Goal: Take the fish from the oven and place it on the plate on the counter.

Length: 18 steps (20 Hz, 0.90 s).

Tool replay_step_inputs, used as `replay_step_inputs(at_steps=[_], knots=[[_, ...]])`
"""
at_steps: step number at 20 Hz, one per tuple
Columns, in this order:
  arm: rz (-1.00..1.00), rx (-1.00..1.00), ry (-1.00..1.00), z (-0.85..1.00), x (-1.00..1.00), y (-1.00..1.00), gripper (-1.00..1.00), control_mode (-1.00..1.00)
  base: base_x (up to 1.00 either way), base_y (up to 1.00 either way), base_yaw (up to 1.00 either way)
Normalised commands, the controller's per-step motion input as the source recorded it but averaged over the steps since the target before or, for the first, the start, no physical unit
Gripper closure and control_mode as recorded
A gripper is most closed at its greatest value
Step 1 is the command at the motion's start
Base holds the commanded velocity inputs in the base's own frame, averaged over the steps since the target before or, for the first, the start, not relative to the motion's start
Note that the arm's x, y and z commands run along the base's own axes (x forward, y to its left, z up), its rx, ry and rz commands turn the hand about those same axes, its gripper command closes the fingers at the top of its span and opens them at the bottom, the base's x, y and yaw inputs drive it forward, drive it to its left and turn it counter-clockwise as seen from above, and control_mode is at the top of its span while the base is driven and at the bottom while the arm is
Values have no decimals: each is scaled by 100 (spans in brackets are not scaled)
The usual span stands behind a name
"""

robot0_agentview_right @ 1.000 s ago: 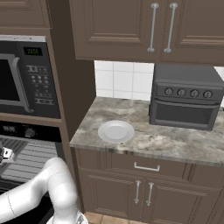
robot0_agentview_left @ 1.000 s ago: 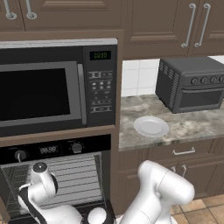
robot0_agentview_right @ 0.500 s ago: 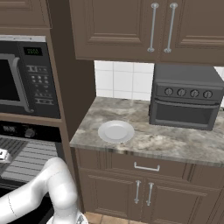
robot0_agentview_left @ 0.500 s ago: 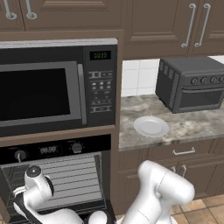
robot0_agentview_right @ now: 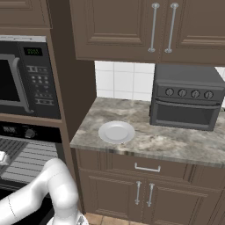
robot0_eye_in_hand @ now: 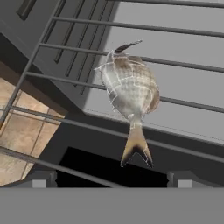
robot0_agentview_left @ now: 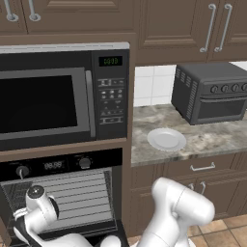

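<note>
Small grey-brown fish [robot0_eye_in_hand: 130, 89]: lies on the black oven's wire rack [robot0_eye_in_hand: 183, 105], tail towards your pincer [robot0_eye_in_hand: 109, 179], whose jaws are spread wide, ready to straddle it.

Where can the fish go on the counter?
The plate is bare. The counter is also free between the plate and the toaster oven, and along its front edge. It is crowded at the back right, where the toaster oven sits.

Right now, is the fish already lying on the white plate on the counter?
No, the fish lies on the wire rack inside the oven, and the plate on the counter holds nothing.
</note>
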Motion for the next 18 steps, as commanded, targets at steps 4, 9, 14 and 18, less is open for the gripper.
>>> replay_step_inputs(at_steps=[4, 9, 14, 18], knots=[[0, 0, -17, 71, -19, 0, -100, -100, 0, 0, 0], [0, 0, -7, 69, -5, 0, -100, -100, 0, 0, 0], [0, 1, 0, 14, 27, 0, -100, -100, 0, 0, 0], [0, 6, 0, 0, 35, -14, -100, -100, 0, 0, 0]])
